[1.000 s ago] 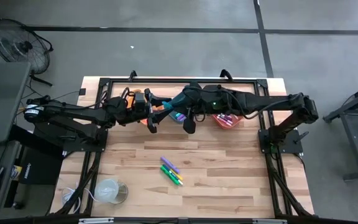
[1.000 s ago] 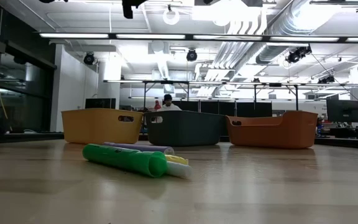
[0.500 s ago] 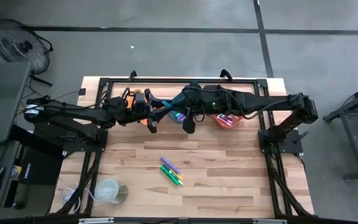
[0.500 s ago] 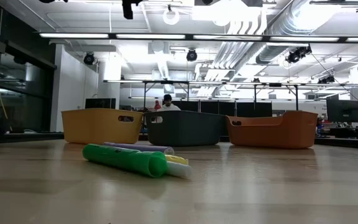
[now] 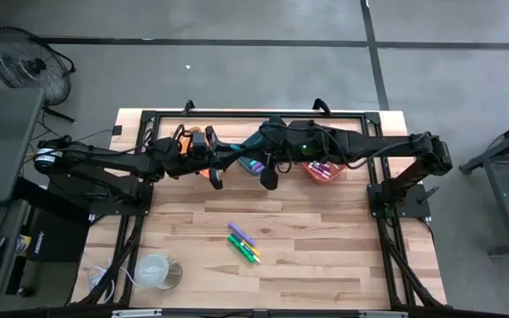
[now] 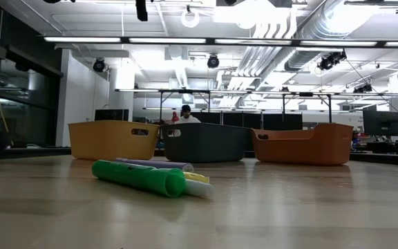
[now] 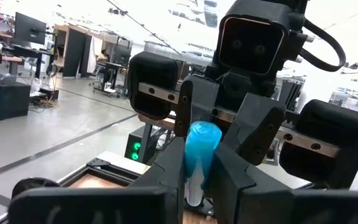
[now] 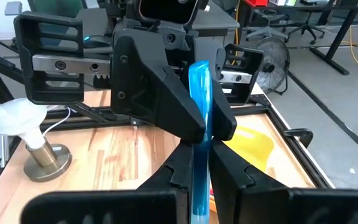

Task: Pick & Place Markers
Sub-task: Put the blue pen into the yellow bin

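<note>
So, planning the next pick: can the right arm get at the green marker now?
Probably not yet: the right gripper is shut on a blue marker that the left gripper also clamps. The green marker itself lies uncovered.

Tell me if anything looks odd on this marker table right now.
One thing: a blue marker is pinched by both the left end effector and the right end effector at once, in mid-air above the bins. A few markers lie loose on the table.
</note>
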